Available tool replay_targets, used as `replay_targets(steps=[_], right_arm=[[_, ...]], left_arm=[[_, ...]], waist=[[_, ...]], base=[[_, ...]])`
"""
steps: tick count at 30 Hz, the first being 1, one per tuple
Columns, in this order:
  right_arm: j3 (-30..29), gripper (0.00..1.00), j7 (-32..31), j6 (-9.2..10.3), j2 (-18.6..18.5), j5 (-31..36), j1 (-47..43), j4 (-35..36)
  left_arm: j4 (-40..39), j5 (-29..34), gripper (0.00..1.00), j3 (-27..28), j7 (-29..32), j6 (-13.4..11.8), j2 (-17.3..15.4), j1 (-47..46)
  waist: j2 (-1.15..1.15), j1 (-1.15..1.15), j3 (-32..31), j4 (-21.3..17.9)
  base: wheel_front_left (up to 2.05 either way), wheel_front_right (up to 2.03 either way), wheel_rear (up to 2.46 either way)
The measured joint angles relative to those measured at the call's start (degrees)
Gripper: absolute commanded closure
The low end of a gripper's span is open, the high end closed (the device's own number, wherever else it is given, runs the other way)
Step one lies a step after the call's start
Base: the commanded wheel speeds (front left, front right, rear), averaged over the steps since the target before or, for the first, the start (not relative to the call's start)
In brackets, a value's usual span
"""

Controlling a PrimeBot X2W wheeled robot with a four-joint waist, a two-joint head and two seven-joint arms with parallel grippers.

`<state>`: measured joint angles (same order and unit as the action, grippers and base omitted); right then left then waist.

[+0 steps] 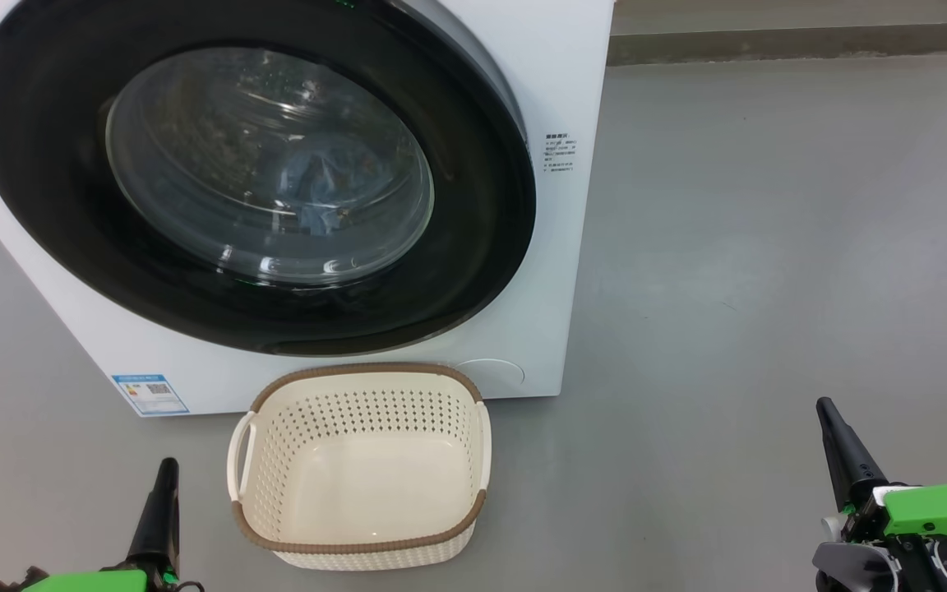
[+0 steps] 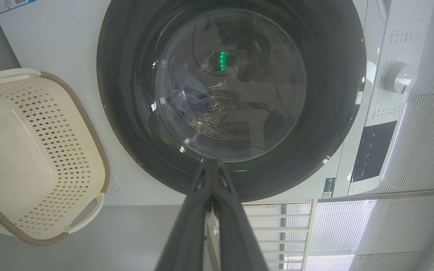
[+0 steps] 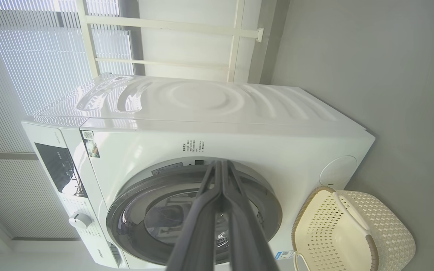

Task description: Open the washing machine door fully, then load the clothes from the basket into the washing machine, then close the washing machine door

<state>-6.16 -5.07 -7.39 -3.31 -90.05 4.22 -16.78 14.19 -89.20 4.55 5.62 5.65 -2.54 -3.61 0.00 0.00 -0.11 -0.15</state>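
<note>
The white washing machine [image 1: 576, 205] stands ahead with its black-rimmed washing machine door [image 1: 473, 271] shut against the front. Through the glass window, bluish clothes [image 1: 317, 193] lie inside the drum, also seen as blue fabric [image 2: 188, 98]. The cream basket [image 1: 358, 372] sits on the floor right before the machine, with nothing in it. My left gripper [image 1: 166, 470] is shut, low at the basket's left. My right gripper [image 1: 825, 409] is shut, well off to the basket's right. Both wrist views show the pressed-together fingers [image 2: 211, 165] [image 3: 220, 165] pointing at the door.
Grey floor [image 1: 769, 247] spreads to the machine's right, ending at a wall base [image 1: 769, 43]. The machine's control panel and white dial [image 2: 399, 77] sit above the door. A white railing [image 3: 236, 34] and window blinds stand behind the machine.
</note>
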Motion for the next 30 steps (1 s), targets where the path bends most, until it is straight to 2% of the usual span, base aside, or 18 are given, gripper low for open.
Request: replay_targets(steps=[5, 30], right_arm=[[-0.7, 1.00, -0.5, 0.00, 0.2, -2.4, 0.1, 0.4], [-0.9, 1.00, -0.5, 0.00, 0.2, -2.4, 0.1, 0.4]], left_arm=[[-0.2, -2.4, 1.00, 0.1, 0.5, -0.2, 0.1, -0.1], [-0.2, -2.5, 1.00, 0.2, 0.5, -0.2, 0.2, -0.1]], waist=[[0.00, 0.00, 0.0, 0.1], [0.00, 0.00, 0.0, 0.1]], base=[[0.00, 0.00, 0.00], [0.00, 0.00, 0.00]])
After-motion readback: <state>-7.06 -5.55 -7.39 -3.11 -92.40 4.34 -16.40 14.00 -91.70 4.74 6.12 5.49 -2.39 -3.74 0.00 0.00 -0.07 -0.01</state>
